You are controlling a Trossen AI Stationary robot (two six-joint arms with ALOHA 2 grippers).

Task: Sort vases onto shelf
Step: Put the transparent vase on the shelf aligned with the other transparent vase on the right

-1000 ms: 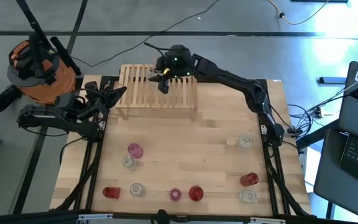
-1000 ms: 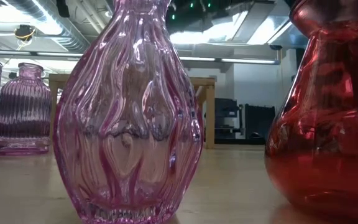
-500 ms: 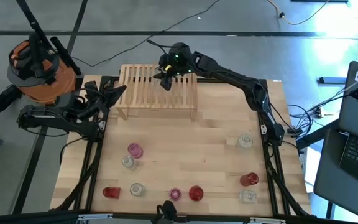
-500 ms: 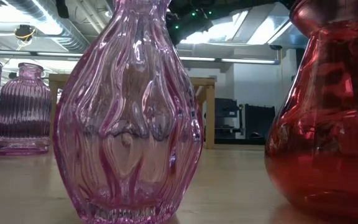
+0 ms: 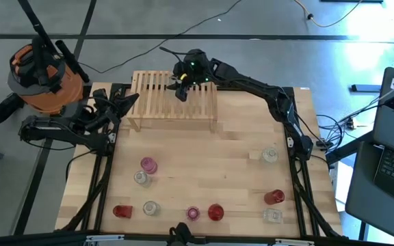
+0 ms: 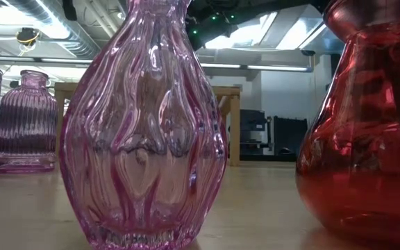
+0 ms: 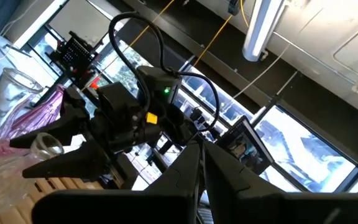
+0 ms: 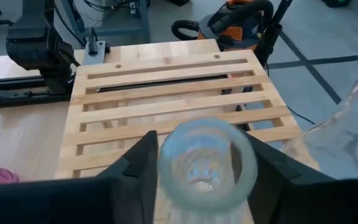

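Nearest the low camera, a ribbed pink vase [image 6: 143,125] fills the middle of the frame with a red vase [image 6: 363,125] at the right edge; both stand on the tabletop [image 6: 255,201]. A smaller ribbed pink bottle [image 6: 25,121] stands further back on the left. From above, the rest of the unsorted vases are scattered across the lower half of the picture.

These look like thin glass: light, rigid, slick and easy to chip, so I'd guess the mouth or neck is the safest place to pinch, with gentle pressure.

Further back, at the upper middle of the high view, the right gripper [image 5: 180,87] hangs over the wooden slatted shelf [image 5: 156,102]. Its wrist camera shows a clear glass vase [image 8: 199,163] between the two dark fingers [image 8: 143,163], mouth facing the lens, right above the slats. The fingers sit just beside the rim on both sides, but I honestly can't tell whether they're gripping it or letting it go.

The left gripper [image 5: 130,100] waits at the shelf's left end, pinched closed on nothing.
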